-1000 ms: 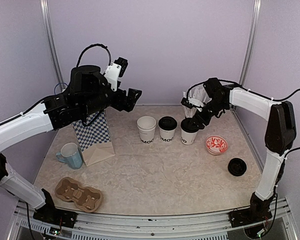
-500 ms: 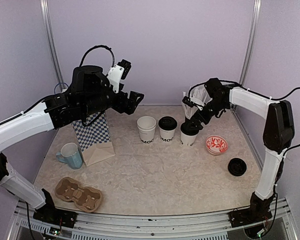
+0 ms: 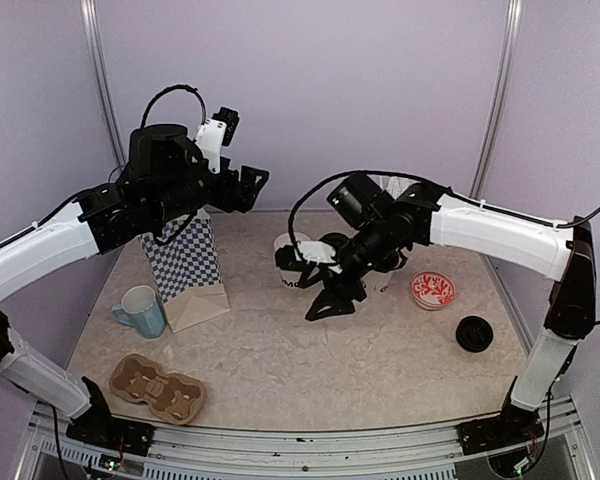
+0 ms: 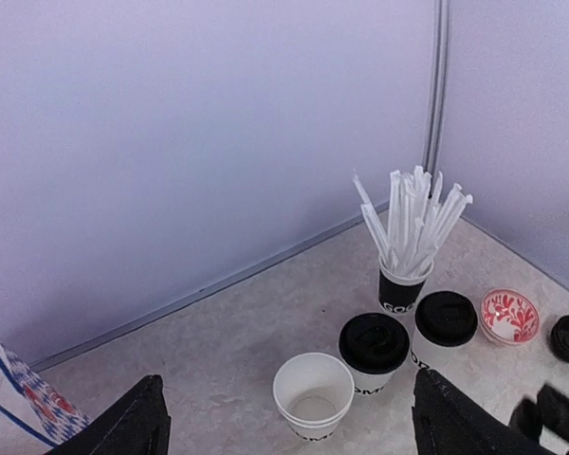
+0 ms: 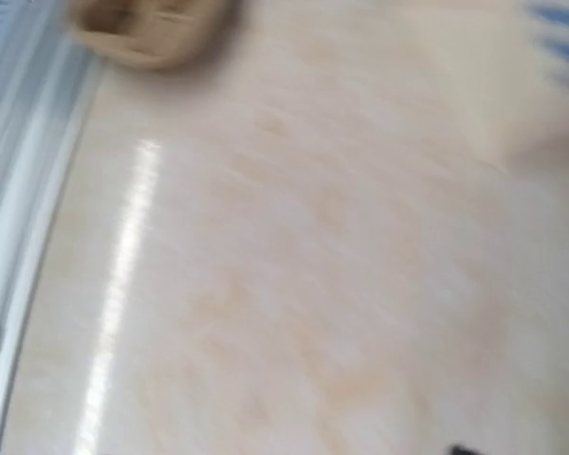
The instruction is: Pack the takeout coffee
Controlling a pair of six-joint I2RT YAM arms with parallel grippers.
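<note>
Three white "MOOD" coffee cups stand in a row at the back middle: an open stacked cup [image 4: 313, 393], a lidded cup [image 4: 374, 346] and a second lidded cup [image 4: 445, 322]. In the top view the open cup [image 3: 290, 258] shows, and my right arm partly hides the lidded ones [image 3: 332, 243]. My left gripper [image 3: 250, 187] hangs high above the bag, open and empty, its fingers [image 4: 137, 431] wide apart. My right gripper [image 3: 330, 303] is well above the table in front of the cups, its fingers spread and empty. The right wrist view is motion-blurred.
A black-banded cup of straws [image 4: 403, 284] stands behind the cups. A red patterned bowl [image 3: 433, 290] and a loose black lid [image 3: 473, 333] lie right. A checkered paper bag [image 3: 185, 270], a blue mug [image 3: 142, 310] and a cardboard cup carrier [image 3: 158, 388] are left.
My right arm has swung left and toward the front from the right lidded cup to above the table in front of the cups. My left gripper has shifted slightly back and left.
</note>
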